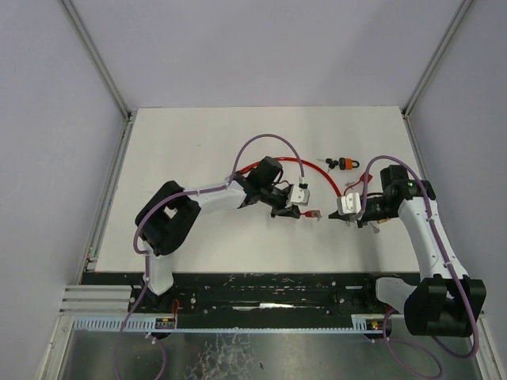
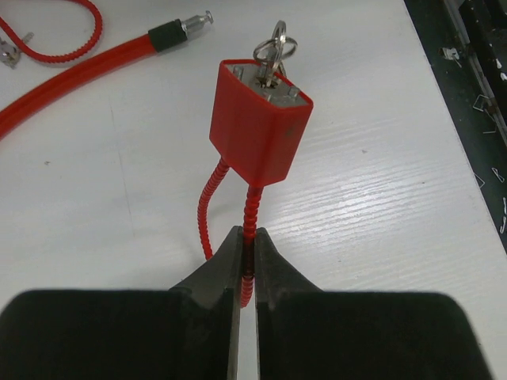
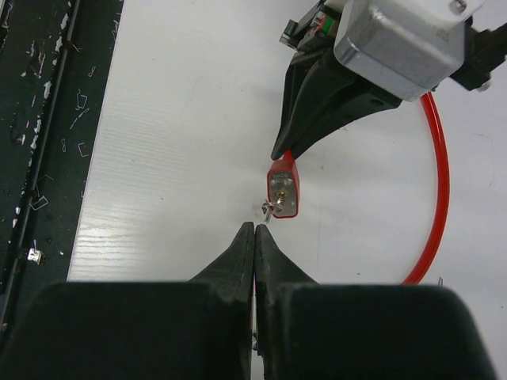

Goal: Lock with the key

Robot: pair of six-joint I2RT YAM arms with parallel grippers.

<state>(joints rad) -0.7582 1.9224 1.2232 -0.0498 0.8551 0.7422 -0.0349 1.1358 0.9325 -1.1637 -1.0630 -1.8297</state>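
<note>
Red lock cable [image 2: 250, 214] clamped by outstretched left arm [image 1: 212, 194].

Top view looks down from the near side; left wrist faces right, right wrist left, both close to the red lock [image 2: 260, 127].

Left arm reaches in with its elbow bent out wide, and the left gripper [image 2: 246, 247] is pinched tight on the red cable [image 2: 251, 207]. Right arm folds in from the opposite side, right gripper [image 3: 253, 231] pressed flat together, tip pointing toward its partner.
</note>
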